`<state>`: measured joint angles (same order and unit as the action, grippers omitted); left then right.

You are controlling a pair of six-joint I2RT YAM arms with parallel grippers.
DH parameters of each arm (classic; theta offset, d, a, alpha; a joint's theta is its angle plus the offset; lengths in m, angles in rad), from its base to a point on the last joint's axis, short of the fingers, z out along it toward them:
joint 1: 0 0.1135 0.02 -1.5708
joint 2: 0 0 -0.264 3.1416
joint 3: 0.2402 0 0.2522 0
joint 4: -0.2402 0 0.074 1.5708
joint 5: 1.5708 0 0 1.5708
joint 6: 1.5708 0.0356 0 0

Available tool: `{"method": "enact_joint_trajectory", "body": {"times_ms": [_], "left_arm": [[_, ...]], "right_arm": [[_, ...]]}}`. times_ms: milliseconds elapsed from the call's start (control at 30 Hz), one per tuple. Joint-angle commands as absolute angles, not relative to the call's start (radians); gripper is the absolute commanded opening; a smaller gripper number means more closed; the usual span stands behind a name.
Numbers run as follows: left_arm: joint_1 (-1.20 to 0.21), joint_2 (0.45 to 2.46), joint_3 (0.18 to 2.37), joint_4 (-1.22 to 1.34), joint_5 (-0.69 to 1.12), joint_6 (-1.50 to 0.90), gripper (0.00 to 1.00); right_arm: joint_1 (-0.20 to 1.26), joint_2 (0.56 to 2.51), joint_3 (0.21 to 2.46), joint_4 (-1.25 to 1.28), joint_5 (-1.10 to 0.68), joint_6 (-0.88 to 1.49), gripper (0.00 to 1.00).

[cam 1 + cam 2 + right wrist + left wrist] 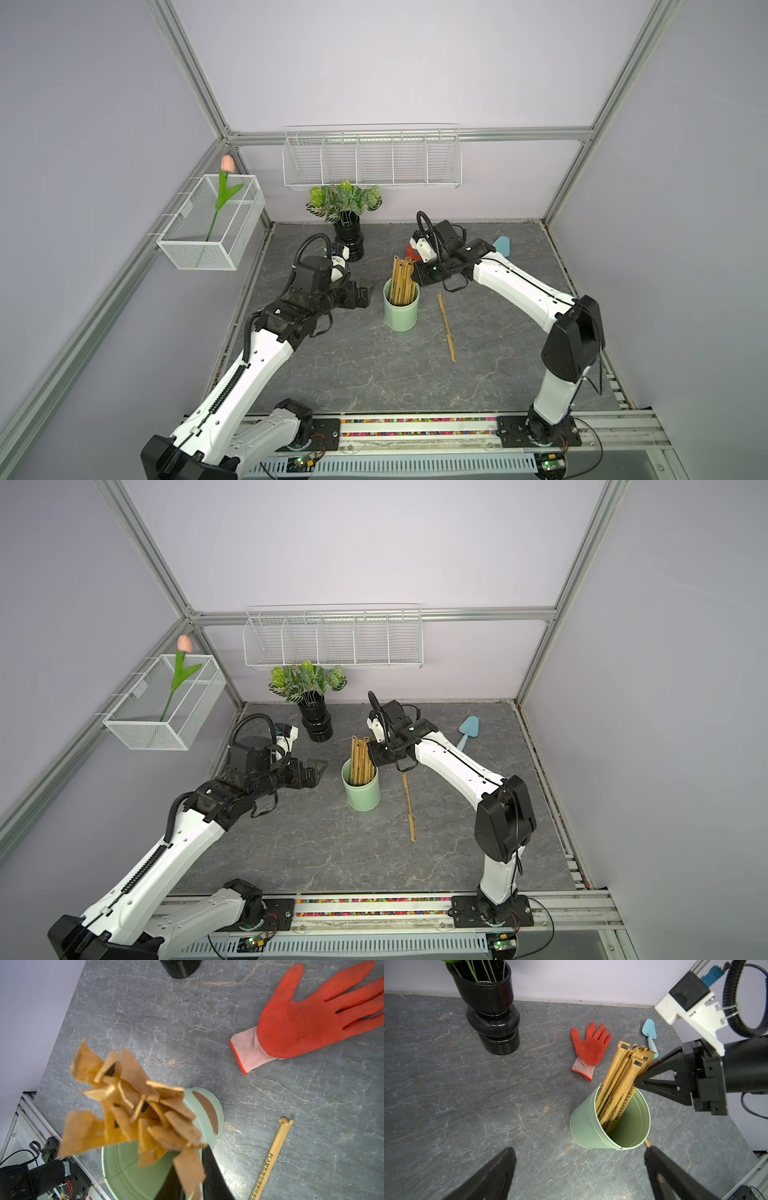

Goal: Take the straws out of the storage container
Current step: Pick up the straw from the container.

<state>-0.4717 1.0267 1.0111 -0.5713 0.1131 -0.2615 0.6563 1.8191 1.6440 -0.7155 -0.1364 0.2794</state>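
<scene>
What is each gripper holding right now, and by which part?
The right gripper pinches at least one of the straws near its top end, above the storage container. The left gripper is open and holds nothing.

Grey table (374,374) bears cup (401,318), vase (349,243), glove (590,1047), trowel (467,729) and one straw (446,328).

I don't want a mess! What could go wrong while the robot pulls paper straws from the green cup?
1. The right gripper seems to pinch just one of the tan paper-wrapped straws; neighbours bunched against it might drag out and scatter.
2. Nothing steadies the pale mint-green cylindrical cup; the open left gripper sits apart, so a sideways pull might tip it.
</scene>
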Motion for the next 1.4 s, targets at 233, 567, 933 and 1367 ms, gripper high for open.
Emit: {"method": "enact_joint_trajectory", "body": {"times_ms": [233,567,933,1367], "left_arm": [[-0.472,1.033,1.009,-0.574,0.124,-0.264,1.00],[-0.472,1.035,1.011,-0.574,0.124,-0.264,1.00],[-0.472,1.033,1.011,-0.575,0.126,-0.264,1.00],[-0.472,1.036,1.011,-0.575,0.127,-0.263,1.00]], "right_arm": [[0.662,1.822,1.663,-0.712,-0.152,0.262,0.12],[0.668,1.771,1.652,-0.742,-0.144,0.256,0.11],[0.676,1.728,1.643,-0.753,-0.137,0.257,0.10],[0.680,1.675,1.711,-0.819,-0.159,0.245,0.10]]}}
